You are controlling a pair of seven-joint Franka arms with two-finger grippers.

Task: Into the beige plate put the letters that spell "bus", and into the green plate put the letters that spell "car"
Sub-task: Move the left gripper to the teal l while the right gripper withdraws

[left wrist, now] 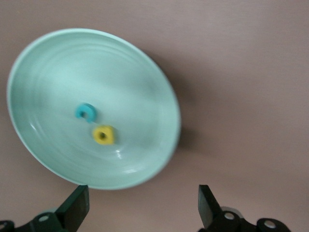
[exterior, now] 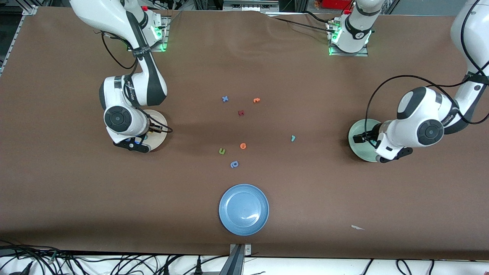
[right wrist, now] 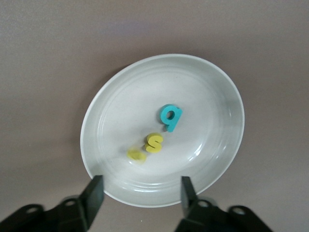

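Observation:
The beige plate [exterior: 159, 133] [right wrist: 212, 96] lies toward the right arm's end of the table. In it are a teal b [right wrist: 171, 117], a yellow s [right wrist: 154, 142] and a yellow u [right wrist: 136, 154]. My right gripper [exterior: 133, 144] [right wrist: 140, 195] hangs open over its rim, holding nothing. At the left arm's end, the green plate [exterior: 355, 147] [left wrist: 135, 72] holds a teal c [left wrist: 85, 111] and a yellow a [left wrist: 104, 135]. Over that plate's edge my left gripper [exterior: 389, 153] [left wrist: 142, 208] stands open and empty. A teal r [exterior: 293, 138] lies on the table mid-way toward the green plate.
Loose letters lie mid-table: a blue one [exterior: 225, 99], an orange one [exterior: 256, 100], a dark red one [exterior: 241, 112], another orange one [exterior: 243, 145], a green one [exterior: 222, 151] and a blue rounded one [exterior: 234, 164]. A blue plate [exterior: 229, 225] sits nearest the front camera.

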